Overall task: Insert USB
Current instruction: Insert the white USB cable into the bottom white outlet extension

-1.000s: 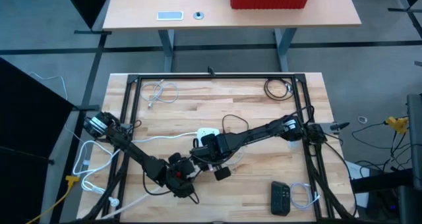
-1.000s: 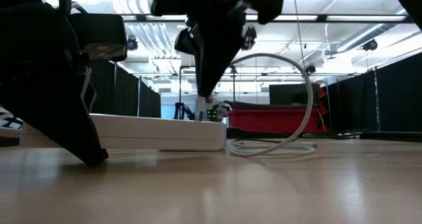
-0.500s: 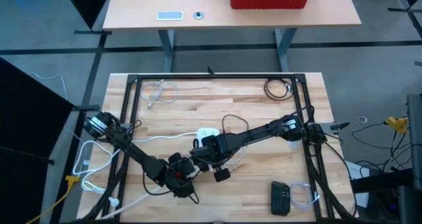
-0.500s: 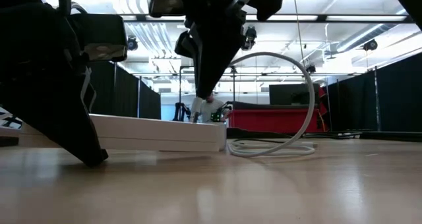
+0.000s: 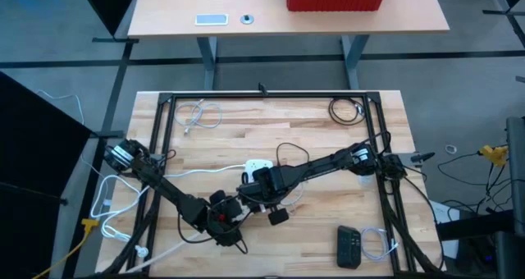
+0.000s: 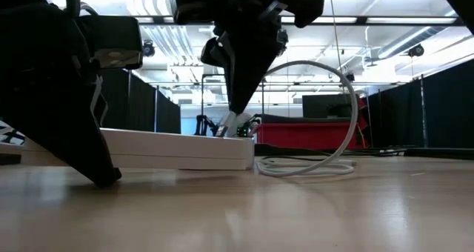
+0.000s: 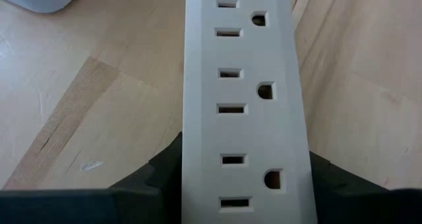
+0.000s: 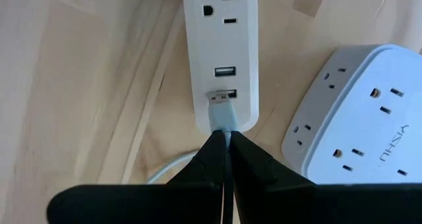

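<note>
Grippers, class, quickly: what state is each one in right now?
Left gripper: fingers shut on the power strip.
Right gripper: fingers shut on the USB plug, at the strip's USB port.

**Both arms meet low at mid-desk, jaws closed on what they hold**

The left arm reaches from the desk's left edge diagonally toward the centre, its left gripper (image 5: 223, 217) low, jaws clamped on either side of a power strip (image 7: 241, 105). The right arm stretches from the right edge toward the middle, its wrist pitched steeply down. The right gripper (image 8: 224, 141) has jaws pinched together on a USB plug (image 8: 223, 105).
</note>
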